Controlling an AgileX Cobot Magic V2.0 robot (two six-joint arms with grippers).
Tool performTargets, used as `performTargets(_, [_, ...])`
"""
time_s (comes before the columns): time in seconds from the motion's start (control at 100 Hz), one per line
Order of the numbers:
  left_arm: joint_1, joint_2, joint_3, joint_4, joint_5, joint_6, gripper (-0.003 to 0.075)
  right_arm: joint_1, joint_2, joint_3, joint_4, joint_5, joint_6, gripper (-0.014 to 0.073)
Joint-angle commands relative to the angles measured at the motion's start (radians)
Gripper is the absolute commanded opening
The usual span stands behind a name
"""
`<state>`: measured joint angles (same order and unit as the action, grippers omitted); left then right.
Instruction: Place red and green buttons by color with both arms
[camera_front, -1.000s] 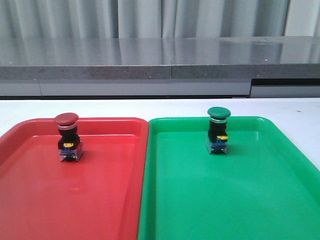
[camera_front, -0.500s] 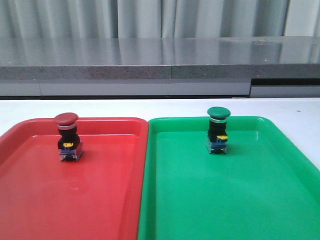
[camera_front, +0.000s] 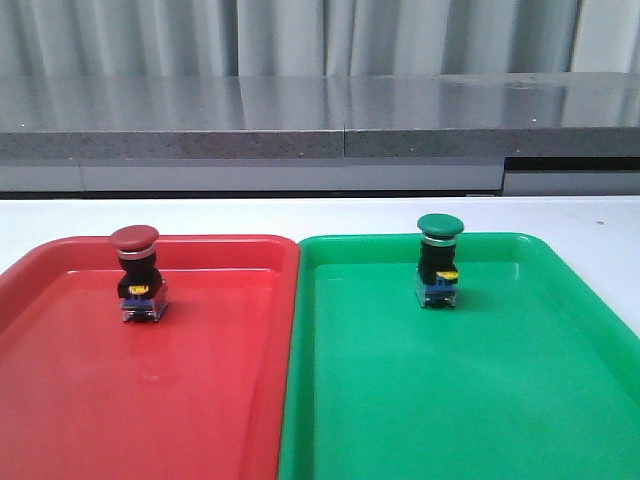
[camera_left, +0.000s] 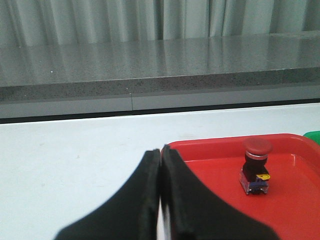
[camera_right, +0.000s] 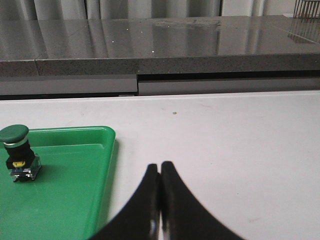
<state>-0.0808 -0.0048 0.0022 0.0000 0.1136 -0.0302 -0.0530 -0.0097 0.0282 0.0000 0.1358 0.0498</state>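
Red button (camera_front: 136, 273) stands upright in the red tray (camera_front: 60, 400), ahead of the empty, pressed-shut left claw (camera_left: 160, 165); green button (camera_front: 438, 261) in the green tray (camera_front: 500, 400), well aside from the pressed-shut right claw (camera_right: 160, 175); sorting looks complete.

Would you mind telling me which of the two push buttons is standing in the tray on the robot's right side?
The green-capped button. It stands upright near the far end of the green tray, while the red-capped button stands in the red tray on the left.
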Motion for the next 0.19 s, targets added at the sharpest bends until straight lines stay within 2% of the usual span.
performTargets(0.0, [0.003, -0.034, 0.025, -0.009, -0.084, -0.002, -0.0019, -0.007, -0.016, -0.015, 0.000, -0.089, -0.001, -0.0067])
performTargets(0.18, [0.003, -0.034, 0.025, -0.009, -0.084, -0.002, -0.0019, -0.007, -0.016, -0.015, 0.000, -0.089, -0.001, -0.0067])
